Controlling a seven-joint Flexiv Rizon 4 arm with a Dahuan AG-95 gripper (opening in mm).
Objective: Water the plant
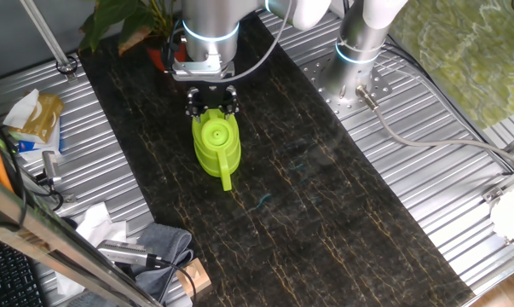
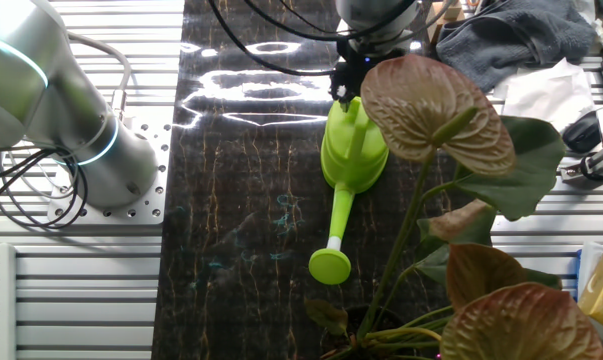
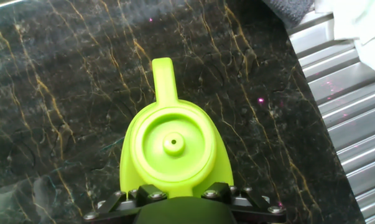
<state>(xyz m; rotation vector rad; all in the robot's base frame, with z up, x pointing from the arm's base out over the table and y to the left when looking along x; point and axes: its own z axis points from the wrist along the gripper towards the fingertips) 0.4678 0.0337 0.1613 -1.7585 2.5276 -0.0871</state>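
A bright green watering can [image 1: 216, 145] stands on the dark marble desk [image 1: 308, 205]. Its round top [image 3: 173, 145] has a small hole in the middle. Its long spout [image 2: 335, 232] ends in a round green head [image 2: 330, 266].

The gripper [image 1: 211, 101] sits at the spout side of the can's top, away from the back handle. In the hand view the black fingers [image 3: 143, 194] show at the bottom edge, one on each side of the can's spout end. I cannot tell if they squeeze the can or are only close to it.

The plant [image 2: 451, 200] is beyond the spout end of the can in the other fixed view, close to that camera. It has wide leaves, some green and some brownish red. One big brownish leaf [image 2: 431, 105] hangs in front of part of the can. In one fixed view the plant is behind the arm [image 1: 210, 26], at the far end of the desk, and a bit of its red pot [image 1: 158, 58] peeks out.

A gray cloth [image 1: 158, 243] and white paper [image 1: 99, 223] lie on the metal slats beside the desk, nearer the camera than the can.
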